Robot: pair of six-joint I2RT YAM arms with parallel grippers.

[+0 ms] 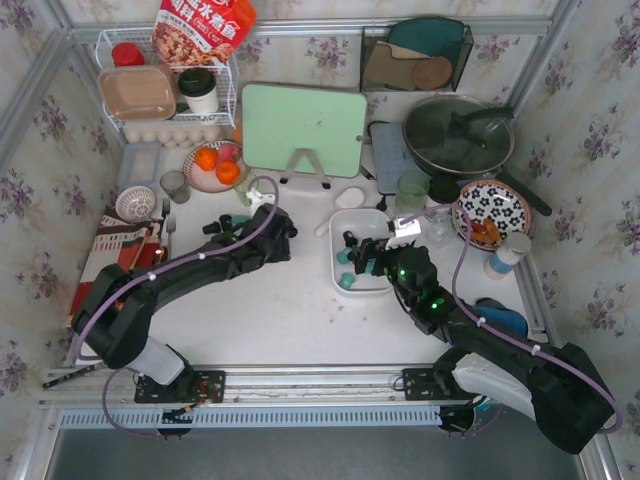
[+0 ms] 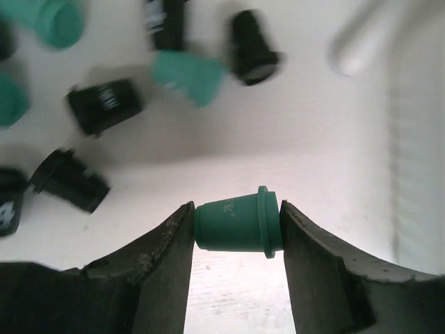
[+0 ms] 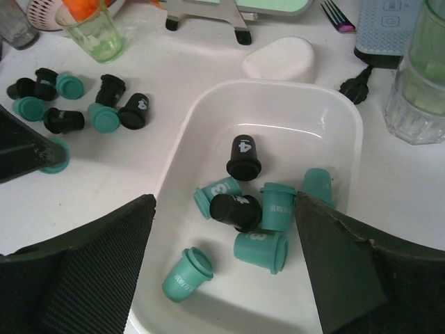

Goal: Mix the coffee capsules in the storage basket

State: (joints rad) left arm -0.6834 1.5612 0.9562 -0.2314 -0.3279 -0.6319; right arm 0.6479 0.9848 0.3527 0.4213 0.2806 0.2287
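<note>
The white storage basket holds several teal capsules and two black ones. My right gripper hangs open just above them and holds nothing; in the top view it is over the basket. Several more teal and black capsules lie loose on the table left of the basket. My left gripper is shut on one teal capsule, gripped end to end, above the table beside that pile. In the top view the left gripper hides part of the pile.
A white spoon lies just behind the basket. A green glass stands behind the loose pile and clear glasses right of the basket. A green cutting board, fruit plate, pan and patterned plate stand further back.
</note>
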